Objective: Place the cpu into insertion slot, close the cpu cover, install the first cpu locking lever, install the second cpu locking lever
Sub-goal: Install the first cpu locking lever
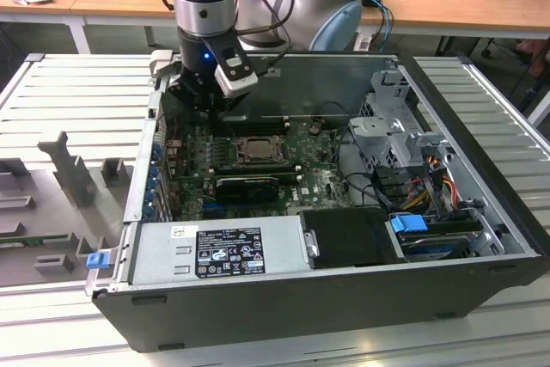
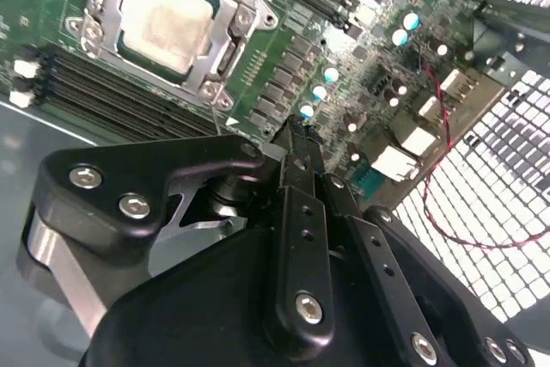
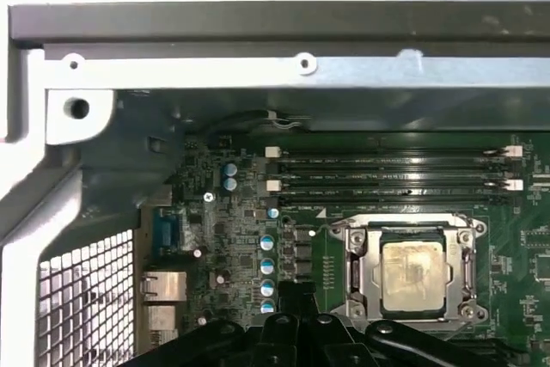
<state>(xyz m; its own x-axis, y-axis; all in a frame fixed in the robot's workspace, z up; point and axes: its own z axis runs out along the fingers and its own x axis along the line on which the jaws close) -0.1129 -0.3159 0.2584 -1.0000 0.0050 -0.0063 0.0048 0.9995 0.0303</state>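
The cpu [image 3: 412, 274] [image 2: 163, 23] [image 1: 255, 150] is a pale beige square lying flat in the insertion slot [image 3: 384, 238], mid-board in the open computer case. The silver cpu cover [image 3: 357, 257] [image 2: 234, 51] lies flat as a frame around the chip's edges. Thin metal levers run along the socket's sides [image 3: 472, 264]. My gripper [image 2: 296, 137] [image 3: 292, 291] [image 1: 204, 102] hangs above the green board beside the socket, toward the case's rear wall, off the chip. Its black fingers are shut together with nothing between them.
Black memory slots [image 3: 391, 174] run next to the socket. A long black card [image 1: 247, 185] lies in front of it, with the power supply [image 1: 219, 251] nearer still. A drive cage with cables [image 1: 404, 148] is on the exterior view's right. The perforated rear grille [image 3: 86, 298] and case wall [image 3: 284, 27] are close to me.
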